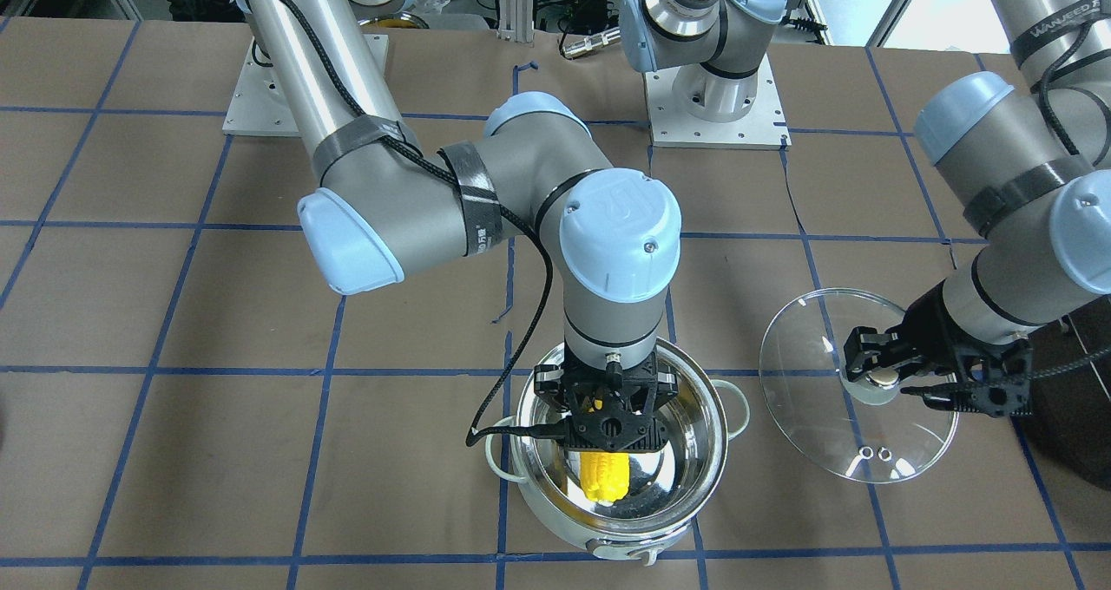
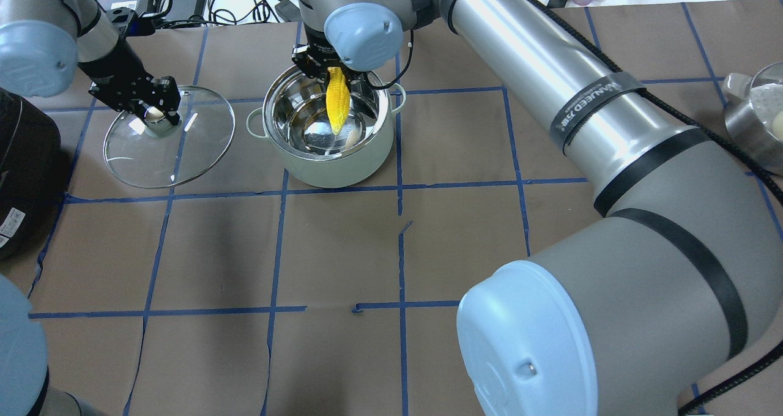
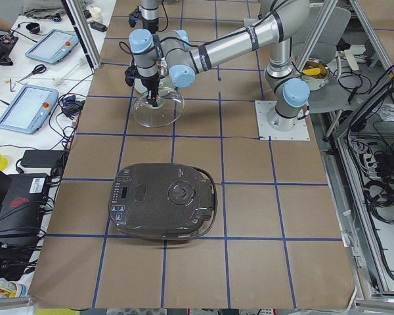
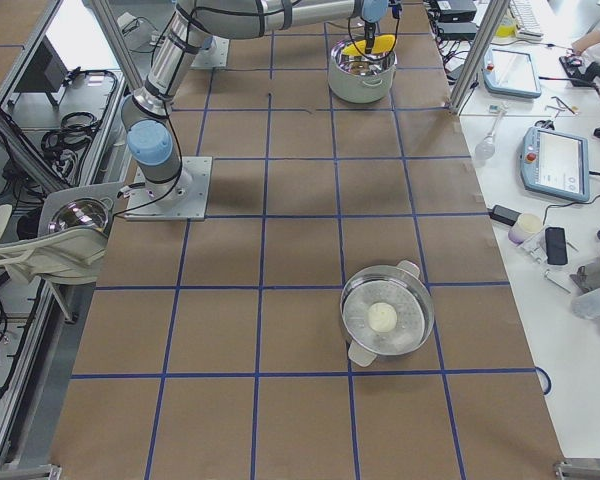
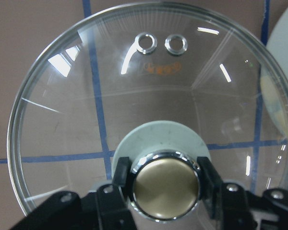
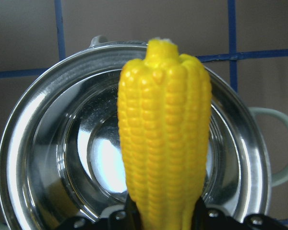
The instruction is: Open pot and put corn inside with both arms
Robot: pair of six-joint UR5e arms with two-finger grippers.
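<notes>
My right gripper [image 2: 332,72] is clamped around the middle of the corn [image 6: 163,129], which is held roughly level over the open pot [image 2: 324,168] at top centre of the overhead view. The corn is still above the rim and looks short of the steel floor. I judge the corn to be a light, stiff toy. Its kernel ridges give my pads something to bite, so a squeeze around the middle should hold. The taper would let it slip if I gripped nearer the tip.

My left gripper [image 1: 878,371] is closed around the brass knob [image 5: 165,187] of the glass lid [image 5: 86,96], held tilted at the left of the overhead view, well apart from the pot. I cannot tell whether its lower edge touches the table. Glass is smooth, heavier than the corn and breakable, so the knob is the only sound place to hold it.

My gripper's black cable [image 1: 499,399] loops down just beside the pot's loop handle [image 1: 493,455] and could snag there. A large black appliance [image 3: 163,200] sits beyond the lid at the overhead view's left edge. A second steel pan [image 4: 385,318] holding a white ball stands far off.
</notes>
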